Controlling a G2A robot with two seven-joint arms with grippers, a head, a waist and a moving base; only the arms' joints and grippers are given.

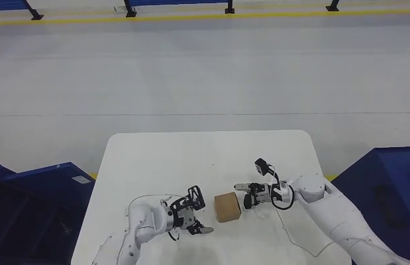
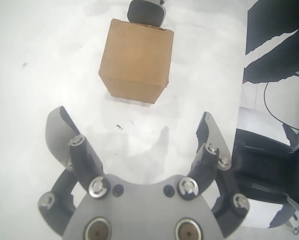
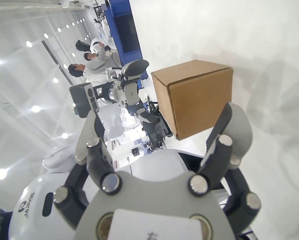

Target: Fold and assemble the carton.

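You've got the left gripper [image 2: 135, 126] low over the white table [image 1: 191, 152], jaws wide apart, just short of the closed box [image 1: 227, 207], and the right gripper [image 1: 244, 193] on the box's opposite side, jaws apart too, one fingertip [image 2: 145, 13] at its top edge; blue bins [image 1: 39, 192] flank the table.

The carton [image 2: 137, 58] hides its underside against the worktop [image 1: 191, 152]. Whether the right gripper [image 1: 245, 196], just beside the carton, touches it cannot be told; the left wrist view crops that gripper.

White table [image 1: 158, 152] w/ brown carton [image 1: 227, 207] on it, nr robot-side edge
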